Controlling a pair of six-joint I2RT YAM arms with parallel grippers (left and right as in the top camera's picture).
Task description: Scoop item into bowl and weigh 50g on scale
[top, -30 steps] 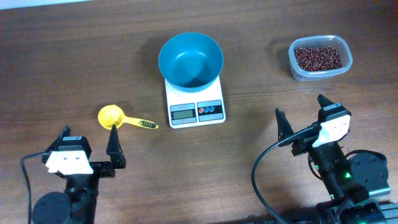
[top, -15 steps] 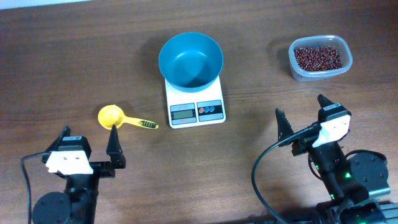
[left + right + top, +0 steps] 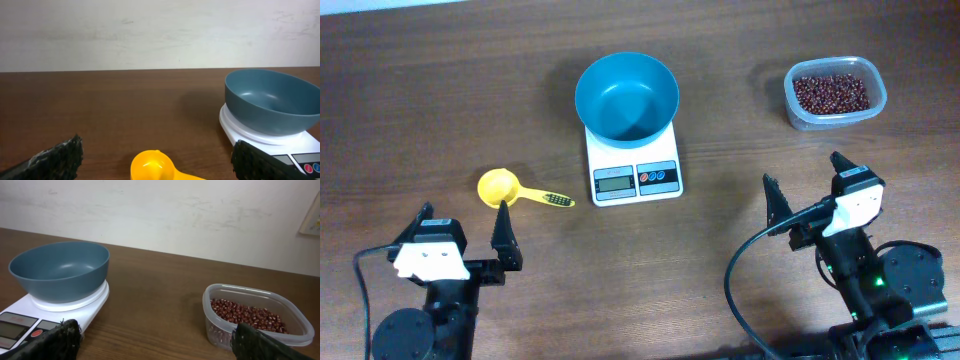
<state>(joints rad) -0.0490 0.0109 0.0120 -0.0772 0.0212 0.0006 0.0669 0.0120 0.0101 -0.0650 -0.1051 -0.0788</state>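
Observation:
The blue bowl stands empty on the white scale at mid table; both show in the left wrist view and the right wrist view. Red-brown beans fill a clear tub at the far right, also in the right wrist view. A yellow scoop lies left of the scale. My left gripper is open and empty just in front of the scoop. My right gripper is open and empty, in front of the tub.
The scale's display and its red and blue buttons face the front. A pale wall rises behind the table's far edge. Cables run by both arm bases at the front.

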